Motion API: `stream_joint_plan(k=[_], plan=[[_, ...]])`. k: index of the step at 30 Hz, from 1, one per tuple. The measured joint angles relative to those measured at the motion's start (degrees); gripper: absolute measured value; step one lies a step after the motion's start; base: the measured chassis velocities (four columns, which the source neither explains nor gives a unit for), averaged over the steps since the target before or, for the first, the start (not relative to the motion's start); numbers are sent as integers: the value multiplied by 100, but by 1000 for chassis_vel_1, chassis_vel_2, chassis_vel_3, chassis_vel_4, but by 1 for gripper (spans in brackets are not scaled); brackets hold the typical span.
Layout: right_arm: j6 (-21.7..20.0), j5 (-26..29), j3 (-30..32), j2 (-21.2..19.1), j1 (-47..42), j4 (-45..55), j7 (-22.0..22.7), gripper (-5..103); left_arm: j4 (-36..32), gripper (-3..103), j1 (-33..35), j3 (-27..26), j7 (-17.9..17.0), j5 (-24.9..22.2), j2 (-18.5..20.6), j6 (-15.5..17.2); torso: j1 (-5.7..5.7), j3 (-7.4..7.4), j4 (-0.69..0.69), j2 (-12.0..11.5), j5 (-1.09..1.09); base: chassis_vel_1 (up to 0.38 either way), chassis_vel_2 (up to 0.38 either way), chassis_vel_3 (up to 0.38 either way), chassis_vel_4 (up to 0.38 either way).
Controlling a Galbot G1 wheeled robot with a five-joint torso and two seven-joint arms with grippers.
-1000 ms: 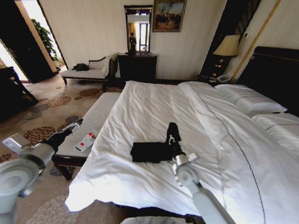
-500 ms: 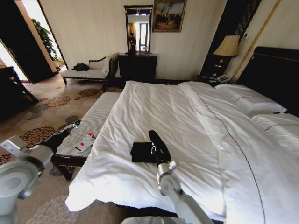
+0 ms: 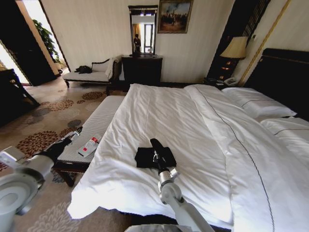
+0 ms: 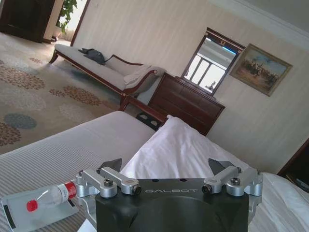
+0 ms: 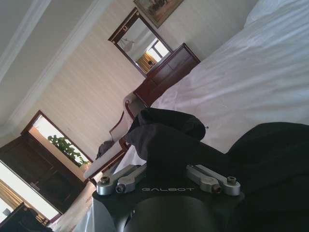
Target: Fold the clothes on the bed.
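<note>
The clothes (image 3: 145, 157), a black T-shirt, lie in a small dark bundle on the white duvet of the bed (image 3: 193, 121), near its front edge. My right gripper (image 3: 155, 145) stands over the bundle's middle, shut on a raised fold of the black fabric. In the right wrist view that fabric (image 5: 166, 135) bunches over the gripper (image 5: 166, 162) and hides its fingertips. My left gripper (image 3: 74, 135) hangs open off the bed's left side, above the bench. The left wrist view shows this gripper (image 4: 166, 166) with its jaws wide apart and nothing between them.
A striped bench (image 3: 99, 123) runs along the bed's left side and carries a tray with a red-capped bottle (image 3: 90, 143). Pillows (image 3: 256, 101) and a dark headboard are at the right. A chaise longue (image 3: 89, 75), a dresser (image 3: 141, 70) and a lamp (image 3: 235, 48) stand by the far wall.
My right gripper has swung left with the shirt's right side, laying it over the rest, so the bundle is narrower. The left arm has shifted only slightly.
</note>
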Motion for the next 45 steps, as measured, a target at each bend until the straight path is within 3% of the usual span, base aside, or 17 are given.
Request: stream_joint_plan(k=[23,40,42,43,45], plan=[[124,-59,-108,288,208,-106,36,3,-211,100,254,-326,6,-13,-134,0,0,0,0,0,0,0,0,0,0],[295,-637,-387,252,354,-414,87,0,-311,100,387,-371,19,26,-216,0,1,0,1,0,0,0,0,0,0],[298,-834,-457,192,300,-329,119,2,-311,100,397,-384,21,27,-210,2,0,0,0,0,0,0,0,0,0],[303,-946,-549,140,233,-205,126,14,-311,100,397,-393,21,28,-203,8,0,0,0,0,0,0,0,0,0],[303,-964,-593,119,204,-127,129,14,-311,100,396,-394,22,28,-202,11,0,0,0,0,0,0,0,0,0]])
